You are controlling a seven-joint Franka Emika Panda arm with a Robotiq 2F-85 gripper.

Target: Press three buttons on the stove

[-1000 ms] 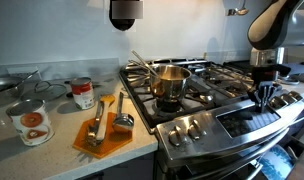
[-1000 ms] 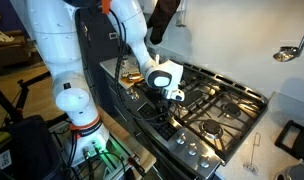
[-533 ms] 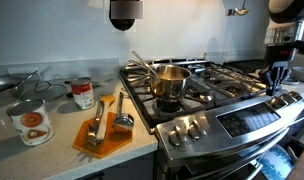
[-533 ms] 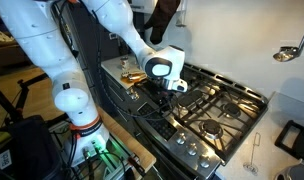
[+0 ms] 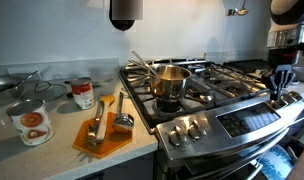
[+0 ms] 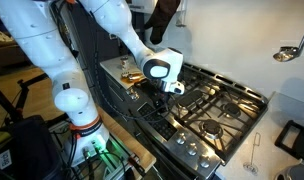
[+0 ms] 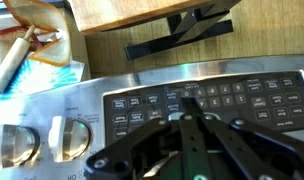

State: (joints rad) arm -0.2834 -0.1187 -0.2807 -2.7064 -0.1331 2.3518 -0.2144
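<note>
The stove [image 5: 207,88] is a steel gas range with black grates, seen in both exterior views [image 6: 220,100]. Its dark control panel [image 5: 254,118] sits on the front edge, with silver knobs [image 5: 187,130] to the panel's left. My gripper [image 5: 278,88] hangs fingers-down just above the right part of the panel, fingers shut and empty. It also shows in an exterior view [image 6: 170,92]. In the wrist view the shut fingers [image 7: 184,112] point at the lit rows of buttons on the control panel [image 7: 247,95], with two knobs [image 7: 67,135] to the left.
A steel pot [image 5: 169,82] with utensils stands on the front-left burner. On the counter beside the stove lie an orange cutting board [image 5: 104,135] with tools and two cans [image 5: 30,122]. A ladle [image 6: 287,52] hangs on the wall.
The gripper has lifted off the control panel and shifted slightly sideways since one second ago; in the last half second it has barely moved. It stays shut.
</note>
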